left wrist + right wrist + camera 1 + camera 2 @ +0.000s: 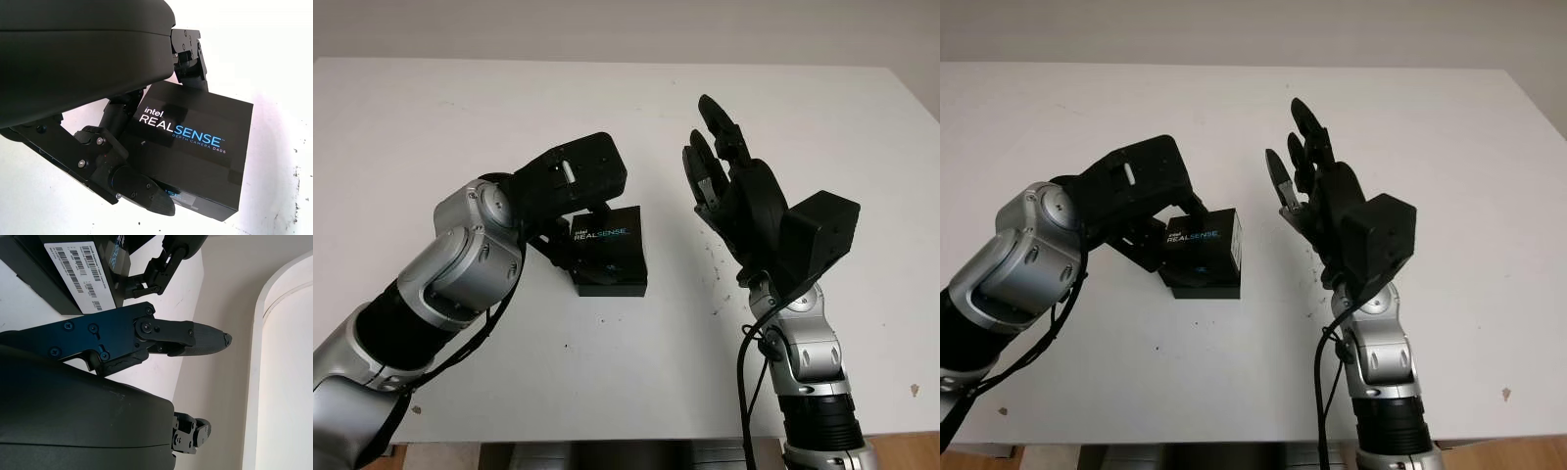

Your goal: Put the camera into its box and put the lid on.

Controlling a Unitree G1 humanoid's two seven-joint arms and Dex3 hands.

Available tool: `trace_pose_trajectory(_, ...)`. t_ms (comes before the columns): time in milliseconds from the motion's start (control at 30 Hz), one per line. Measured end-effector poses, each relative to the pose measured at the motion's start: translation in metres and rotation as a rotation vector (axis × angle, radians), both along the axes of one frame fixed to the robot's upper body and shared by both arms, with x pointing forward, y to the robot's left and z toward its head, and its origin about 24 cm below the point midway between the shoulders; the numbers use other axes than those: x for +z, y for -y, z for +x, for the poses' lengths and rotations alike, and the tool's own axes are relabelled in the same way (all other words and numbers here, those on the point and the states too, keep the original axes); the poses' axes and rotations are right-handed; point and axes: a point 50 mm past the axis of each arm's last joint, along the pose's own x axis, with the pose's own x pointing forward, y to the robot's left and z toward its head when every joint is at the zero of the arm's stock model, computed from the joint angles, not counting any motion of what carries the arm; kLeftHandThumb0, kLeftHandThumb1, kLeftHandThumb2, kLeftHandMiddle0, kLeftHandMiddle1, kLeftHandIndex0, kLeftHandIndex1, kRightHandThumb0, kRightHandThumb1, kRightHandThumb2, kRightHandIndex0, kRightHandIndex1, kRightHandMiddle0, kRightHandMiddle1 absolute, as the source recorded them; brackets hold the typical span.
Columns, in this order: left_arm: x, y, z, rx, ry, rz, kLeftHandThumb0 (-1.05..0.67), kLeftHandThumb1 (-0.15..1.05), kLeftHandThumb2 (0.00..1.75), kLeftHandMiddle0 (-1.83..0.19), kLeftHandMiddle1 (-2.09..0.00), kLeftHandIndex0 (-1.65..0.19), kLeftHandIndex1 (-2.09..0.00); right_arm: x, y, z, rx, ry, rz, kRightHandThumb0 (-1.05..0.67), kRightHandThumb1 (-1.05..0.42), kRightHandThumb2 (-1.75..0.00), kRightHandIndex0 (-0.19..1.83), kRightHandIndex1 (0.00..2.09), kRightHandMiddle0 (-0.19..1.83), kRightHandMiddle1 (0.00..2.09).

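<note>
Left hand [578,191], centre-left of the head view: fingers closed around the box [607,250], one finger along its near edge and others behind its far side (seen close in the wrist view). Box: black, lid on, white and blue "RealSense" lettering on top, barcode label on one side; it sits at mid-frame on the white table [431,108], tilted slightly. Right hand [729,186], right of centre: released, holding nothing, raised above the table with fingers pointing toward the upper frame, near the box but apart from it.

Lab: bare white table [431,108]
</note>
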Motion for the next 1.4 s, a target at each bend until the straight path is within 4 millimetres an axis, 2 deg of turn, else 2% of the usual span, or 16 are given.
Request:
trace_pose_trajectory(233,0.0,0.005,-0.003,-0.032,-0.009,-0.025,-0.33,1.05,0.46,-0.64,-2.09,-0.34,-2.08,-0.001,-0.002,0.0,-0.005,-0.014,0.01,-0.68,-1.05,-0.43,0.02,0.06,-0.08,0.31)
trace_pose_trajectory(400,0.002,0.005,-0.006,-0.041,0.0,-0.018,-0.35,1.05,0.44,-0.54,-2.09,-0.32,-2.02,-0.001,-0.002,0.0,-0.011,-0.014,0.012,-0.68,-1.05,-0.43,0.03,0.06,-0.07,0.3)
trace_pose_trajectory(467,0.002,0.007,-0.009,-0.061,-0.009,0.006,-0.43,1.05,0.48,-0.19,-1.91,-0.05,-1.83,-0.001,-0.003,0.0,-0.012,-0.015,0.011,-0.69,-1.05,-0.42,0.03,0.06,-0.06,0.3)
trace_pose_trajectory(500,0.003,0.008,-0.01,-0.074,-0.017,0.026,-0.46,1.05,0.49,-0.07,-1.95,0.05,-1.91,-0.001,-0.003,0.0,-0.012,-0.015,0.011,-0.69,-1.05,-0.42,0.03,0.06,-0.06,0.29)
trace_pose_trajectory(533,0.005,0.009,-0.011,-0.085,-0.026,0.049,-0.49,1.05,0.51,0.06,-1.78,0.12,-1.75,-0.001,-0.003,0.0,-0.012,-0.015,0.011,-0.69,-1.05,-0.42,0.03,0.06,-0.06,0.29)
trace_pose_trajectory(567,0.008,0.01,-0.011,-0.104,-0.034,0.079,-0.53,1.05,0.53,0.12,-1.39,0.16,-1.42,-0.001,-0.003,0.0,-0.012,-0.015,0.011,-0.69,-1.05,-0.42,0.03,0.06,-0.06,0.29)
trace_pose_trajectory(600,0.011,0.012,-0.013,-0.129,-0.048,0.115,-0.61,1.05,0.54,0.13,-0.75,0.18,-0.79,-0.001,-0.003,0.0,-0.013,-0.016,0.011,-0.69,-1.05,-0.42,0.04,0.06,-0.05,0.29)
trace_pose_trajectory(633,0.014,0.013,-0.015,-0.159,-0.065,0.149,-0.64,1.05,0.55,0.12,-0.47,0.18,-0.5,-0.002,-0.003,0.0,-0.015,-0.019,0.012,-0.69,-1.05,-0.42,0.03,0.06,-0.06,0.29)
trace_pose_trajectory(667,0.015,0.015,-0.018,-0.183,-0.078,0.179,-0.67,1.05,0.56,0.11,-0.28,0.19,-0.31,-0.002,-0.003,0.0,-0.017,-0.022,0.014,-0.68,-1.05,-0.41,0.03,0.06,-0.06,0.28)
trace_pose_trajectory(700,0.014,0.015,-0.02,-0.195,-0.088,0.196,-0.68,1.05,0.56,0.09,-0.22,0.19,-0.25,-0.002,-0.003,0.0,-0.016,-0.024,0.015,-0.68,-1.05,-0.42,0.03,0.06,-0.06,0.28)
trace_pose_trajectory(767,0.013,0.016,-0.023,-0.212,-0.099,0.211,-0.67,1.05,0.57,0.09,-0.22,0.19,-0.24,-0.002,-0.003,0.0,-0.014,-0.025,0.016,-0.68,-1.05,-0.42,0.02,0.06,-0.06,0.27)
trace_pose_trajectory(833,0.011,0.017,-0.025,-0.218,-0.109,0.21,-0.66,1.05,0.57,0.17,-0.38,0.19,-0.15,-0.002,-0.003,0.0,-0.009,-0.025,0.017,-0.66,-1.05,-0.43,0.02,0.06,-0.06,0.26)
trace_pose_trajectory(900,0.011,0.017,-0.026,-0.218,-0.121,0.205,-0.65,1.05,0.57,0.18,-0.21,0.19,-0.03,-0.002,-0.003,0.0,-0.009,-0.025,0.018,-0.66,-1.05,-0.43,0.02,0.06,-0.05,0.26)
trace_pose_trajectory(1067,0.009,0.017,-0.028,-0.215,-0.138,0.199,-0.62,1.05,0.57,0.19,-0.04,0.19,0.0,-0.002,-0.002,0.0,-0.004,-0.025,0.021,-0.67,-1.05,-0.42,0.02,0.06,-0.05,0.26)
trace_pose_trajectory(1300,0.01,0.015,-0.028,-0.254,-0.127,0.217,-0.66,1.05,0.61,0.19,0.0,0.19,0.0,-0.002,-0.002,0.0,-0.007,-0.025,0.02,-0.69,-1.05,-0.4,0.03,0.06,-0.05,0.25)
trace_pose_trajectory(1400,0.01,0.012,-0.026,-0.279,-0.075,0.24,-0.62,1.05,0.58,0.19,0.0,0.19,0.0,-0.002,-0.002,0.0,-0.003,-0.025,0.019,-0.69,-1.05,-0.4,0.03,0.06,-0.04,0.25)
